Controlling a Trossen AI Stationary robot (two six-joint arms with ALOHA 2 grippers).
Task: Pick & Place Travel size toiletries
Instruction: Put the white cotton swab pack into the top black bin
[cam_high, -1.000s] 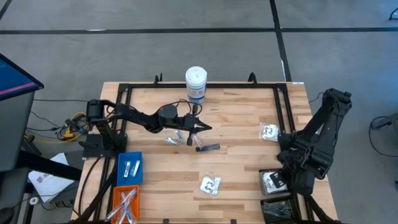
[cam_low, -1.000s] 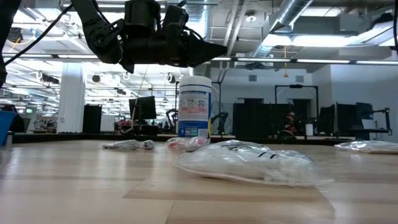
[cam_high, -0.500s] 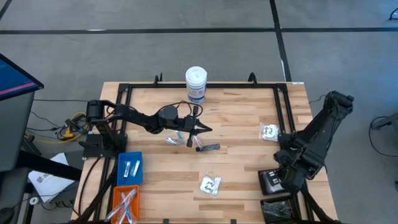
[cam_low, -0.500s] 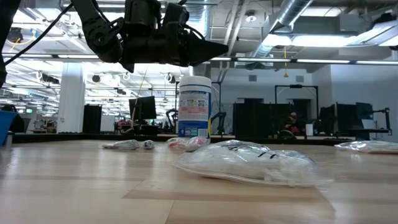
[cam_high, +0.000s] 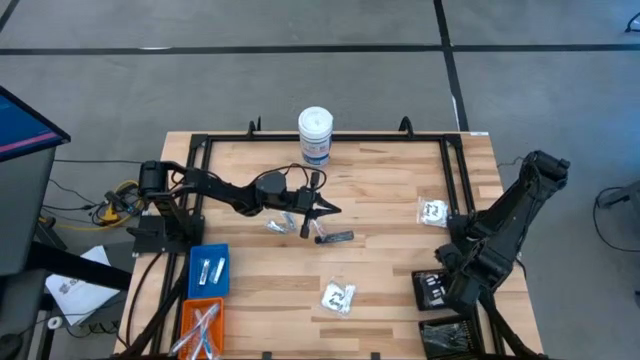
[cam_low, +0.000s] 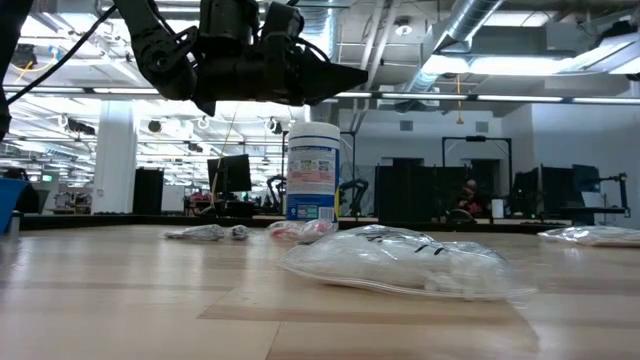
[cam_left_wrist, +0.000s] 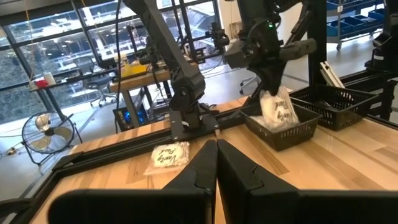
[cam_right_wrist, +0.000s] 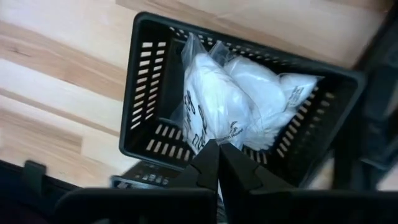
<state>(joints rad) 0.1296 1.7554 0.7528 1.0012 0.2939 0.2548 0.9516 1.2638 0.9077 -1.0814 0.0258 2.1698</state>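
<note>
The left gripper (cam_high: 322, 208) is hovering above the middle of the table (cam_high: 380, 275), its fingers pressed together on nothing and pointing toward three o'clock in the high view. Under it a few small toiletries are lying: a slim black piece (cam_high: 335, 238) with its long axis running nine to three o'clock, and two silver-blue tubes (cam_high: 279, 224) beside it, partly hidden by the gripper, so their direction is hard to read. A clear packet with white contents (cam_high: 337, 297) is lying toward six o'clock from them, and a second packet (cam_high: 433, 212) is resting near the table's three o'clock edge.

The right gripper (cam_right_wrist: 217, 155) is hanging over a black basket (cam_right_wrist: 144, 87) at the five o'clock corner, its fingers closed on a white packet it is lowering in. White packets (cam_right_wrist: 227, 106) are sitting inside, overlapping, their printing too small to read. From above, the arm is covering most of this basket. A blue bin (cam_high: 209, 270) and an orange bin (cam_high: 199, 325), cut off by the picture's edge, are holding more small items at seven o'clock. A white canister (cam_high: 315, 134) is standing at twelve.
</note>
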